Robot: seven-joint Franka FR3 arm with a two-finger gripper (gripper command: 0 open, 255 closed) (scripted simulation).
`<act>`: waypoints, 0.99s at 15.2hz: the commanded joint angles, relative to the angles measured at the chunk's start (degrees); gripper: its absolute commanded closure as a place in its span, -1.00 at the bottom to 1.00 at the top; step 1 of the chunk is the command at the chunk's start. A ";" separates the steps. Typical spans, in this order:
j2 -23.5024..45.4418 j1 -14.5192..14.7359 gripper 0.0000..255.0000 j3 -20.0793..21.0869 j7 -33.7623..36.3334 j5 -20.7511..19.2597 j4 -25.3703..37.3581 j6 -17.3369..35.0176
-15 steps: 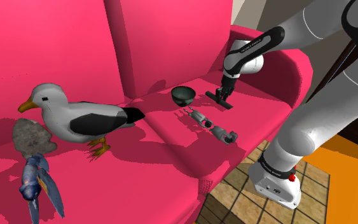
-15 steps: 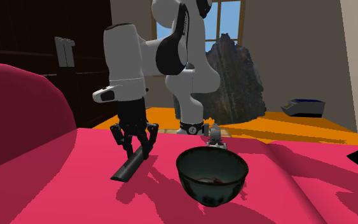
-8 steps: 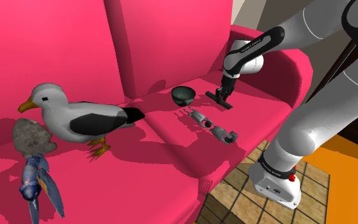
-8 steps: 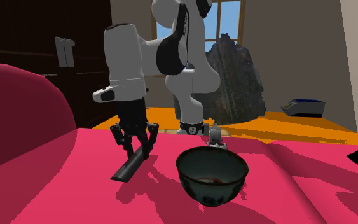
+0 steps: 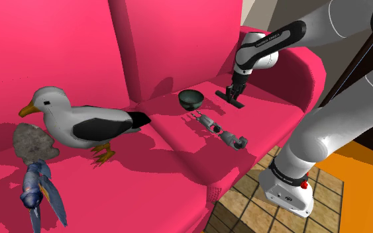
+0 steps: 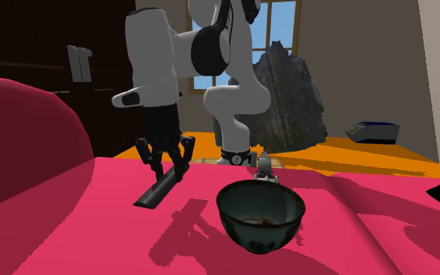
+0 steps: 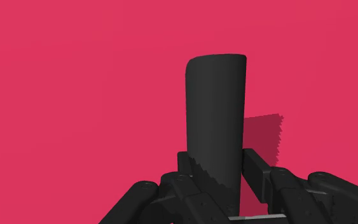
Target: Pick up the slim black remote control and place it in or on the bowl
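The slim black remote (image 6: pixel 154 193) is clasped between the fingers of the claw (image 6: pixel 171 173), which is closed on its near end. Compared with a second ago, the claw and the arm's wrist are seen higher in the second exterior view, and the remote has been raised off the pink sofa cushion (image 6: pixel 93 234). It is held tilted, its free end lowest, and a shadow is cast on the cushion apart from it. In the shoulder view the remote (image 5: pixel 222 96) and the claw (image 5: pixel 234 93) are found just to the right of the dark bowl (image 5: pixel 190 100), apart from it. The bowl (image 6: pixel 259 223) has not been moved. In the wrist view the remote (image 7: pixel 214 108) is gripped by the claw (image 7: pixel 217 168) above the bare cushion.
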 commanded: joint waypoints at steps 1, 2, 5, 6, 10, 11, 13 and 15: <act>-1.38 -0.23 1.00 0.33 0.50 -0.49 0.51 -1.85; -1.92 -0.31 1.00 0.47 0.68 -0.64 0.89 -2.75; -3.42 -0.49 1.00 0.90 1.19 -1.02 2.13 -5.43; -3.88 -0.55 1.00 1.04 1.35 -1.12 2.56 -6.31; -5.56 -0.70 1.00 1.57 1.89 -1.43 4.43 -9.80; -5.94 -0.73 1.00 1.70 2.01 -1.48 4.93 -10.66; -6.64 -0.77 1.00 1.95 2.23 -1.57 5.96 -12.37; -7.27 -0.80 1.00 2.19 2.43 -1.63 7.03 -14.06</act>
